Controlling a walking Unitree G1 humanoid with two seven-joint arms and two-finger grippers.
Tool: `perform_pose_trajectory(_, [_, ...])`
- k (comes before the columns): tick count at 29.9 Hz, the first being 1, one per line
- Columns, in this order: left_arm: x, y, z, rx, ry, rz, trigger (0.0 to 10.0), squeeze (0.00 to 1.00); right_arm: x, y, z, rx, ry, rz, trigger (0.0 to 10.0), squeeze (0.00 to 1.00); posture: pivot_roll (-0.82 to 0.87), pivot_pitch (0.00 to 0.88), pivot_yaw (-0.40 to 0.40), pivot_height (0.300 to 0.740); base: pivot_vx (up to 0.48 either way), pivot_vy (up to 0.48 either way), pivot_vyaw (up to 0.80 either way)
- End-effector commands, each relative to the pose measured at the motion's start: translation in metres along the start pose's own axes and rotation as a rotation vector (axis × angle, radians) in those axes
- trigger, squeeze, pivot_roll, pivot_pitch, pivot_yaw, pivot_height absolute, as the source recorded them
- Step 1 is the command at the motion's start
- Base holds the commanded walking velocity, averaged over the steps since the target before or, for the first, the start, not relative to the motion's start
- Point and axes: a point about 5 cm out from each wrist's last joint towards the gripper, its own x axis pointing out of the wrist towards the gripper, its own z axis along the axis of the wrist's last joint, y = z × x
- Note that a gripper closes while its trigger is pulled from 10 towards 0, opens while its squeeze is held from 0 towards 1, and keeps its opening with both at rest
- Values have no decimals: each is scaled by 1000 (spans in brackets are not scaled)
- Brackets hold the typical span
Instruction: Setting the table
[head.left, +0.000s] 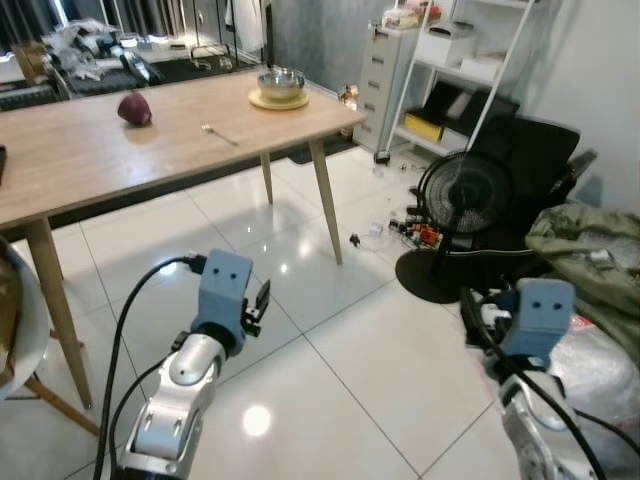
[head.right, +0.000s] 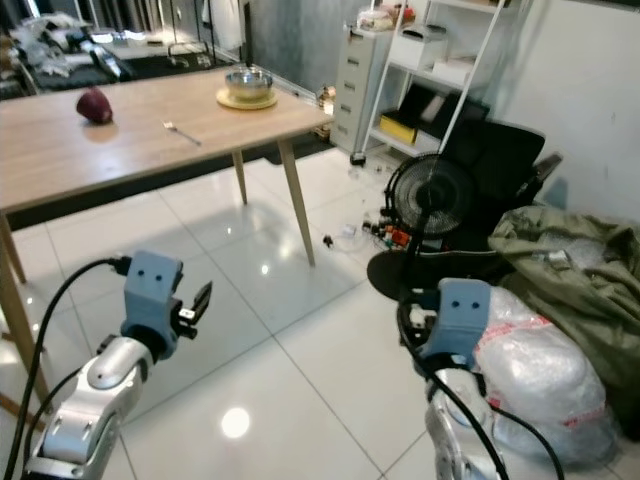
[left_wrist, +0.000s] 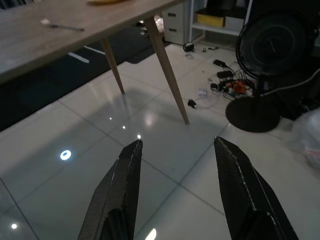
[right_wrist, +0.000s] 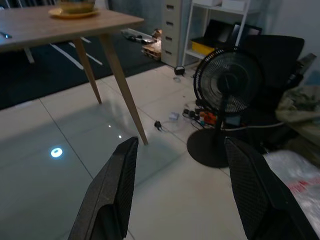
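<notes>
A wooden table (head.left: 90, 150) stands ahead and to the robot's left on a white tiled floor (head.left: 350, 350). Near its far right corner a metal bowl (head.left: 281, 82) sits on a round yellow plate (head.left: 279, 100). A fork (head.left: 219, 133) lies further in from that corner, towards the near edge, and a dark red, onion-like object (head.left: 134, 108) rests to the left of the fork, about midway across the tabletop.

Both arms are held over the floor, well short of the table and higher than its top. The left gripper (left_wrist: 175, 165) has its two black fingers (left_wrist: 125, 190) spread wide with nothing between them; it points towards the table's near right leg (left_wrist: 167, 75), with the fork up beyond it on the tabletop. The right gripper (right_wrist: 177, 165) is likewise spread wide and empty, aimed at the floor by a black standing fan (right_wrist: 227, 95). The plate and bowl lie far ahead of it, up on the table's corner.

Beyond the fan stand a black office chair (head.left: 540, 160), a white shelf unit (head.left: 470, 70) and a grey drawer cabinet (head.left: 385, 85).
</notes>
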Motion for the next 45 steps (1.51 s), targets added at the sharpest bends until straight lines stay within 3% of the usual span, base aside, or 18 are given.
perform_pose_trajectory(1, [0, -4, -3, 3, 10, -15, 10000, 0, 0, -1, 1, 24, -8, 0, 10000, 0, 64, 61, 65, 740, 480, 0, 0])
perform_pose_trajectory(30, [-1, -7, -4, 0, 8, -21, 10000, 0, 1, 8, -1, 63, -6, 50, 10000, 0, 68, 47, 60, 740, 480, 0, 0])
perform_pose_trajectory(45, [-1, -6, -4, 0, 7, -15, 10000, 0, -3, 29, 1, 104, -6, 204, 10000, 0, 70, 50, 58, 740, 480, 0, 115])
